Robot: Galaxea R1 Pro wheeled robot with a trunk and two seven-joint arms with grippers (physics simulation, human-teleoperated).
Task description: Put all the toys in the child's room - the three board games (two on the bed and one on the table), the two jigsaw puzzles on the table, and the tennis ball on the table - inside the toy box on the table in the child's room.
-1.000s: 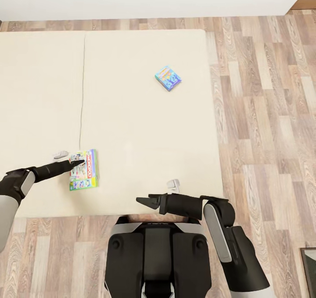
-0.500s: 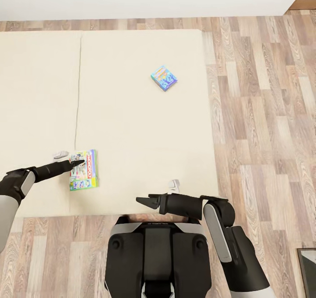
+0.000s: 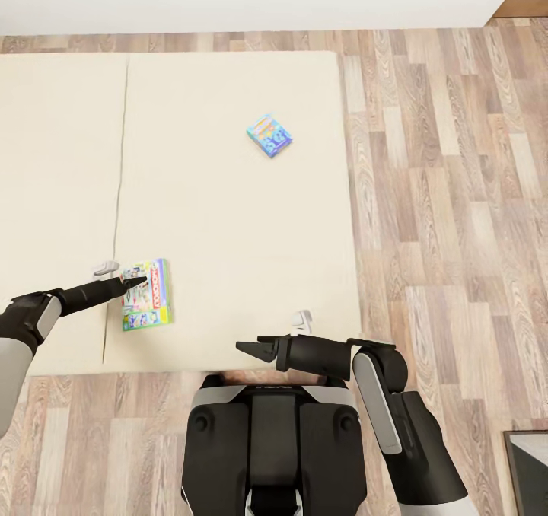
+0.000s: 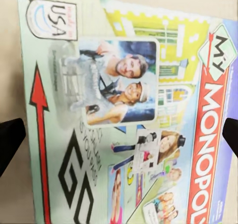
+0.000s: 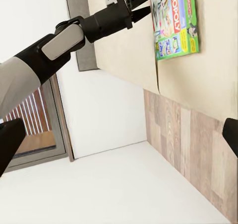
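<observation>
Monopoly board game (image 3: 145, 294) held over bed (image 3: 228, 219) in left gripper (image 3: 138, 281), jaws spread wide around printed lid in wrist view; blue board game (image 3: 269, 135) farther off; right gripper (image 3: 247, 348) jaws parted, empty.

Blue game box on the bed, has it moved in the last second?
No. The blue game box keeps the same gap from the right edge of the bed. The whole head view slid left, so the camera moved.

Your left gripper (image 3: 137, 280) covers part of the Monopoly box (image 3: 146, 294), whose edges run out of the left wrist view. The small blue board game (image 3: 269, 135) is too small to read its print. The bed (image 3: 228, 219) is cut off at the head view's left edge.
</observation>
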